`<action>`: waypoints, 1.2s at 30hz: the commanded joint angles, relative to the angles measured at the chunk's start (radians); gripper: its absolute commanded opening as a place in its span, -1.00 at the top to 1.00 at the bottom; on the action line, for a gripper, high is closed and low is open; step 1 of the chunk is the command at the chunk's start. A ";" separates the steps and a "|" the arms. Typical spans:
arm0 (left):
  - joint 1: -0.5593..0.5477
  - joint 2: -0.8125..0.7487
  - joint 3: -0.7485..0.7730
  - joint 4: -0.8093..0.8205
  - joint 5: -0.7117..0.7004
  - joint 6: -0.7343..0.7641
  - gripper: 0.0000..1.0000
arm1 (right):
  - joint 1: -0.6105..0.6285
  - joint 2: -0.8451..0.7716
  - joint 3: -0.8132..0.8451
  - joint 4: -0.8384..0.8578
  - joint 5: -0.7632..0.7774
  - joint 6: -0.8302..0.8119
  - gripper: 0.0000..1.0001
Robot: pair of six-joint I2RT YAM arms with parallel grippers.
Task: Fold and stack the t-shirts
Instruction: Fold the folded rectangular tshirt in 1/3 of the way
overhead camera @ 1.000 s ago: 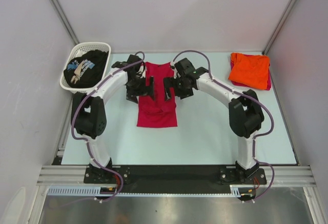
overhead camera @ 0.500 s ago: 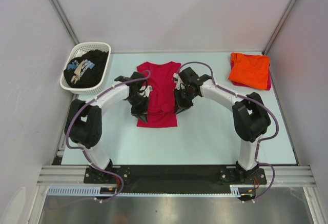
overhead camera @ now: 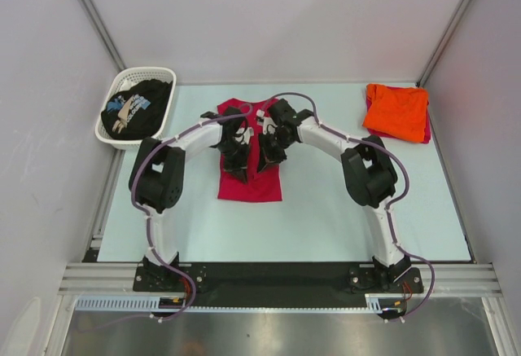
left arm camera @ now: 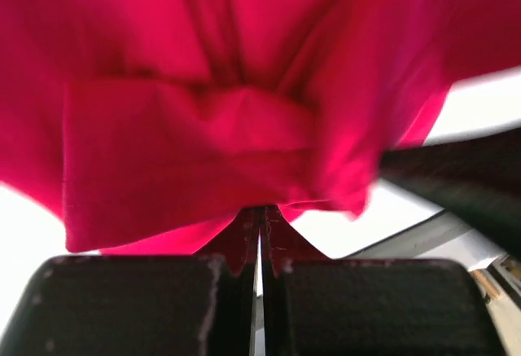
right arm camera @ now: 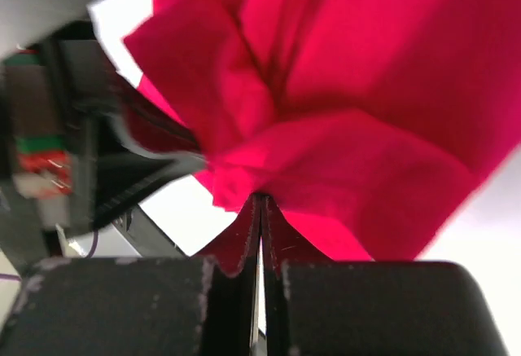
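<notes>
The crimson-red t-shirt [overhead camera: 249, 185] lies mid-table with its upper part bunched toward the centre. My left gripper [overhead camera: 238, 160] and right gripper [overhead camera: 265, 154] stand close together over it. In the left wrist view the left gripper [left arm camera: 260, 209] is shut on a fold of the red t-shirt [left arm camera: 187, 144]. The right gripper [right arm camera: 260, 198] likewise pinches the red t-shirt [right arm camera: 366, 87], which hangs gathered above its tips. A folded orange t-shirt [overhead camera: 396, 112] lies at the back right. A black printed t-shirt [overhead camera: 138, 107] sits in the basket.
The white lattice basket [overhead camera: 155, 72] stands at the back left corner. A strip of reddish cloth [overhead camera: 426, 132] shows under the orange t-shirt's right edge. Slanted frame posts rise at both back corners. Both forearms arch inward over the table's middle.
Both grippers went from open beside the shirt's sleeves to shut on its sides. They have moved inward, drawing the cloth together at the centre.
</notes>
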 commanded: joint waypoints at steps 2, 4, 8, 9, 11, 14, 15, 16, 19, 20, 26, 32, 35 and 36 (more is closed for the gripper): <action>0.006 0.084 0.137 0.041 -0.024 -0.034 1.00 | 0.008 0.025 0.104 -0.046 0.025 -0.018 1.00; 0.011 0.110 0.181 0.037 -0.047 -0.040 1.00 | -0.001 0.023 0.115 -0.030 0.043 -0.004 1.00; 0.055 0.132 0.226 0.023 -0.086 -0.066 0.99 | -0.014 0.009 0.139 -0.011 0.089 0.022 1.00; 0.064 0.127 0.231 0.006 -0.102 -0.074 1.00 | -0.012 -0.006 0.138 -0.010 0.123 0.025 1.00; 0.090 0.104 0.244 -0.011 -0.109 -0.074 0.99 | -0.012 -0.020 0.133 -0.014 0.138 0.022 1.00; 0.110 0.057 0.243 -0.028 -0.086 -0.054 1.00 | -0.009 -0.057 0.098 -0.004 0.135 0.013 1.00; 0.110 0.043 0.244 -0.038 -0.078 -0.038 1.00 | -0.011 -0.066 0.087 -0.003 0.128 0.013 1.00; 0.109 0.029 0.244 -0.044 -0.064 -0.033 1.00 | -0.012 -0.080 0.078 -0.003 0.123 0.010 1.00; 0.109 -0.026 0.222 -0.049 -0.029 -0.024 0.99 | -0.011 -0.098 0.027 0.004 0.100 0.008 1.00; 0.109 -0.037 0.214 -0.049 -0.032 -0.021 1.00 | -0.012 -0.103 0.011 0.007 0.102 0.008 1.00; 0.101 -0.017 0.169 -0.048 -0.021 -0.002 1.00 | -0.008 -0.101 -0.008 0.015 0.056 0.013 1.00; 0.083 -0.028 0.108 -0.052 -0.043 0.018 1.00 | -0.008 -0.084 -0.003 0.010 0.072 0.013 1.00; 0.080 0.017 0.079 -0.026 -0.029 0.016 0.99 | -0.009 -0.052 0.020 -0.007 0.068 0.016 1.00; 0.078 0.030 0.079 -0.016 -0.026 0.016 1.00 | -0.008 -0.044 0.026 -0.008 0.068 0.016 1.00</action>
